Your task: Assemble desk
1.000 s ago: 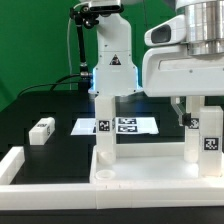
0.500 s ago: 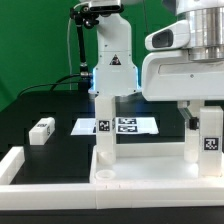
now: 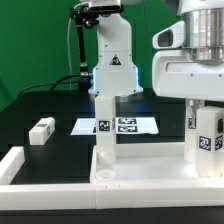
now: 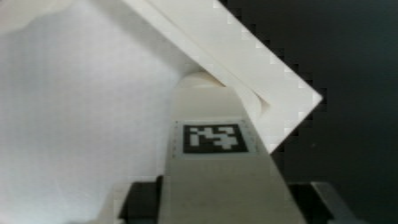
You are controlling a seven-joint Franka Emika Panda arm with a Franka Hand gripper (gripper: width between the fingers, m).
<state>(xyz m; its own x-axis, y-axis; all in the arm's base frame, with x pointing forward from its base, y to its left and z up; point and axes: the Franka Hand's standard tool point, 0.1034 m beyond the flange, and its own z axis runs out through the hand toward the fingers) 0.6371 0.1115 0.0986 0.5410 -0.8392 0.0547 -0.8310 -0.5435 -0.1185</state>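
The tabletop (image 3: pixel 140 178) lies at the front of the table, with three legs standing on it. The gripper (image 3: pixel 208 108) is above the leg (image 3: pixel 207 145) at the 3 o'clock side, its fingers (image 4: pixel 143 200) pinching it. Another leg (image 3: pixel 41 130) lies at 9 o'clock.

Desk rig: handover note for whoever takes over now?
Gripper: fingers on either side of a tagged leg on the exterior view's right; a firm grip cannot be confirmed.
Tabletop: flat at the front, three legs upright on it; the other leg lies toward the exterior view's left.
Loose leg block: on the black table, far on the exterior view's left.
Left: seat the current leg, then fit the loose block.
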